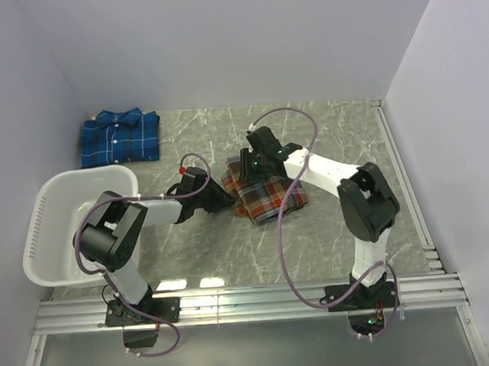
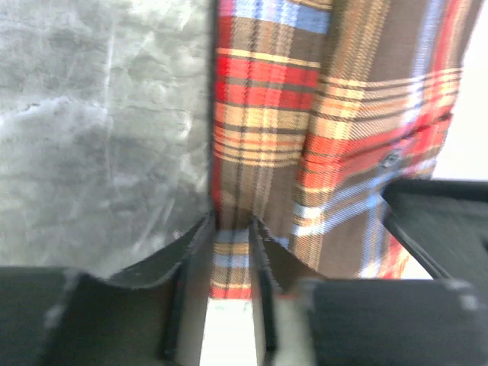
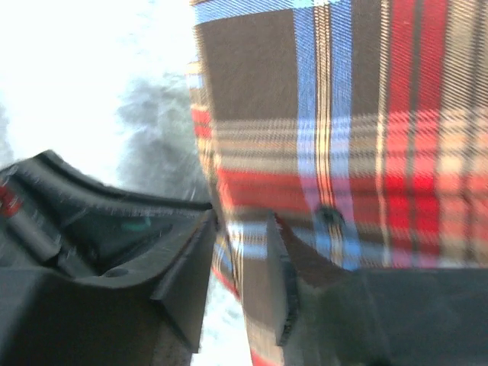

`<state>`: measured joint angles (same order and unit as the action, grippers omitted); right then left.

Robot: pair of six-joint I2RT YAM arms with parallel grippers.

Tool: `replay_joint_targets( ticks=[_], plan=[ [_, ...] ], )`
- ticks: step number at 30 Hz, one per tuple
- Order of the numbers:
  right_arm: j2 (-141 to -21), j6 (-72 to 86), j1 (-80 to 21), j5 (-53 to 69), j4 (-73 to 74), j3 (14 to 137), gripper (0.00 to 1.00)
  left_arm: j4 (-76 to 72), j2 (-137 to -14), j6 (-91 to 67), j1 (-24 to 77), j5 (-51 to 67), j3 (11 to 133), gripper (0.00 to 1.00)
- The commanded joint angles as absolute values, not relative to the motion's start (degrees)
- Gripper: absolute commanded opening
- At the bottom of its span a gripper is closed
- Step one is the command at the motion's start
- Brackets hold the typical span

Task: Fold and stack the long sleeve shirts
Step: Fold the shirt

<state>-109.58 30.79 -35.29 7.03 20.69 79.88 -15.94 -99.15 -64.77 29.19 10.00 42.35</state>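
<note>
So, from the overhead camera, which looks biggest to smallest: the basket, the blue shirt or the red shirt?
1. The basket, clearly largest.
2. The blue shirt and red shirt look about alike. The red one is bunched and partly covered, so I won't rank them.

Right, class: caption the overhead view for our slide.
Left end effector and right end effector are at the red-orange shirt mid-table; blue shirt lies folded at far left.

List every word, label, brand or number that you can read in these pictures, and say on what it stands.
None can be read. No text shows on the red shirt, the blue shirt or the basket. The wrist views are blurred and show plaid, grippers and tabletop.
</note>
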Motion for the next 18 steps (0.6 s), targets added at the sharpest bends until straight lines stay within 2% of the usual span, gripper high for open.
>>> replay_joint_targets(
  ticks=[1, 4, 5, 6, 9, 18],
  plan=[
    [-100.0, 28.3, -34.4, 4.8, 20.6, 77.9, 0.43, -14.4, -93.7, -63.9, 29.3, 8.4, 42.6, 0.32],
    [-95.1, 27.6, -33.1, 5.4, 20.6, 74.1, 0.48, -10.7, -90.3, -61.7, 29.4, 6.7, 43.9, 0.41],
    [-94.0, 27.4, -33.0, 5.4, 20.7, 72.4, 0.49, -9.7, -88.9, -60.8, 29.4, 5.5, 44.6, 0.43],
    [-91.8, 26.8, -33.1, 5.9, 20.7, 71.6, 0.49, -8.4, -88.4, -58.9, 29.4, 4.9, 46.4, 0.52],
    [-87.8, 27.2, -33.1, 7.8, 20.0, 67.7, 0.48, -3.8, -88.2, -54.5, 29.4, 1.9, 51.1, 0.59],
    [-83.5, 29.9, -33.0, 16.3, 13.8, 57.1, 0.43, 5.4, -101.2, -47.5, 28.0, 0.2, 67.9, 0.52]
  ],
)
